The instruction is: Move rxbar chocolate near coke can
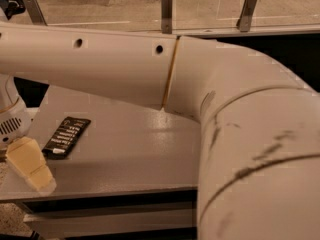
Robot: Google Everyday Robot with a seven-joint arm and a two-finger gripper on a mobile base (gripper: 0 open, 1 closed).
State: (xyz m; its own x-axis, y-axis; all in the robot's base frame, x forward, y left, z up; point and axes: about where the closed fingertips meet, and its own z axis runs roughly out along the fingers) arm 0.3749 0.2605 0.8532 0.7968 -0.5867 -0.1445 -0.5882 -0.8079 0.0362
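Observation:
The rxbar chocolate (66, 136) is a flat black wrapper with white text. It lies on the grey table (130, 154) near its front left corner. My gripper (29, 163) is at the far left edge of the view, just left of and in front of the bar, low over the table's front edge. Its cream tip is close to the bar's near end, and I cannot tell whether they touch. The white wrist (10, 121) sits above it. The coke can is out of view, hidden behind my arm or outside the frame.
My thick white arm (200, 84) crosses the whole view and hides the back and right of the table. Behind it are a floor and metal posts (166, 9). The table's front edge (110, 191) runs below the bar.

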